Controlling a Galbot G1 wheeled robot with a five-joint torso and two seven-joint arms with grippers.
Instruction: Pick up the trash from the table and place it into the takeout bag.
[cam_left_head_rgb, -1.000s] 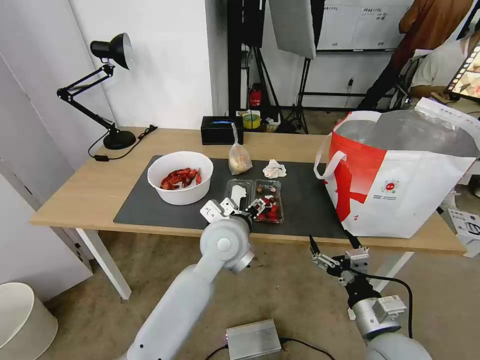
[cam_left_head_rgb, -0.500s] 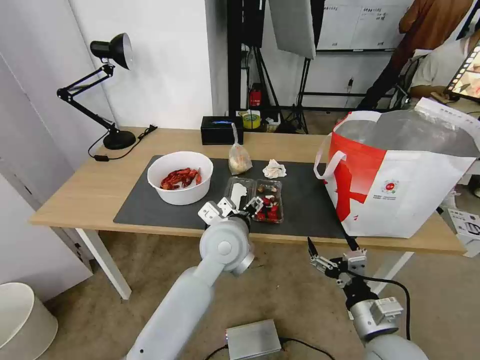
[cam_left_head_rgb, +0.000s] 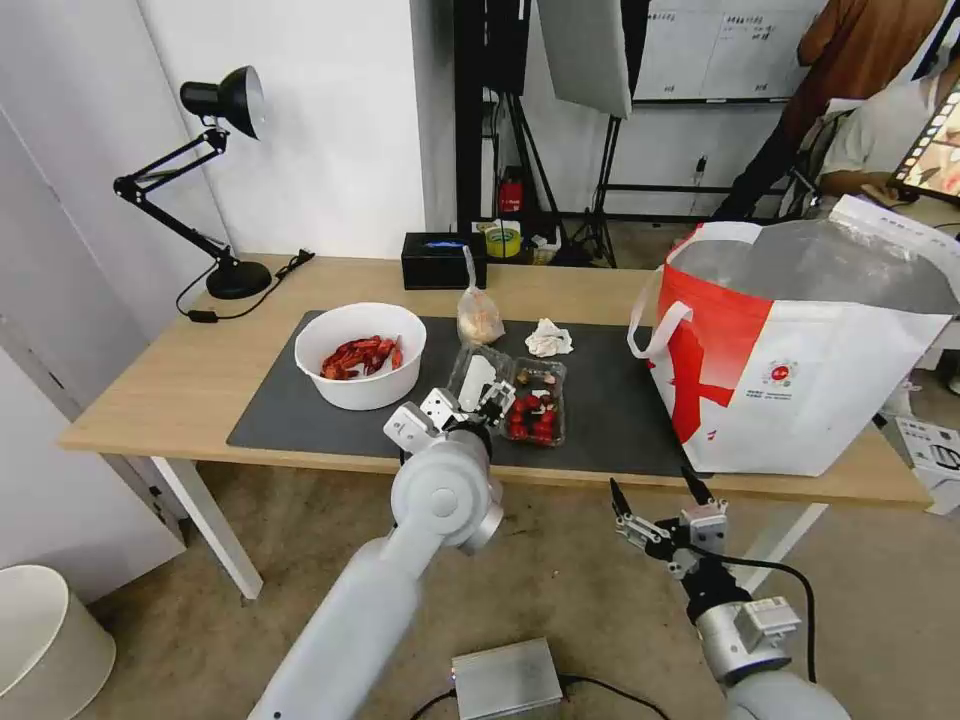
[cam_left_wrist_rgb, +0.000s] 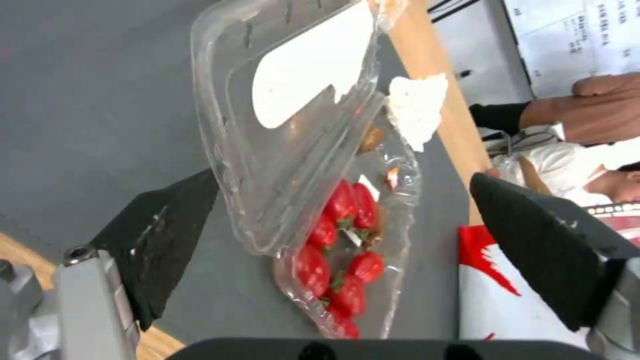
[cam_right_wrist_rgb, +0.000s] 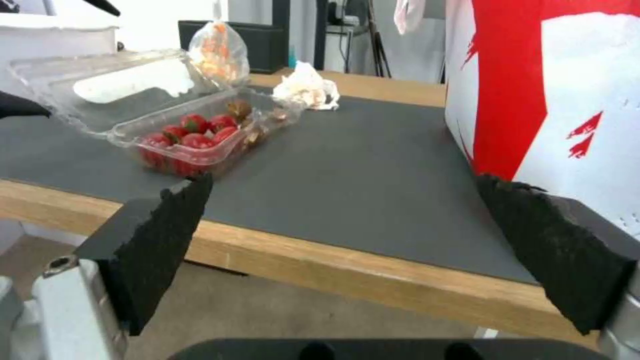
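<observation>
Clamshell (cam_left_head_rgb: 520, 398), clear ribbed plastic

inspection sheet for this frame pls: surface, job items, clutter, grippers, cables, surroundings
Surface: wood table with grey mat.
Job's things: bowl of shells, clamshell with lid half raised, knotted bag and tissue, all on the mat; takeout bag upright at the table's right end.
Clutter: black box, lamp.
Grippers: left gripper open around the clamshell; right gripper open, in front of the table edge.
Cables: lamp cord on the table.
Surroundings: light stands, people behind, bin on the floor.
</observation>
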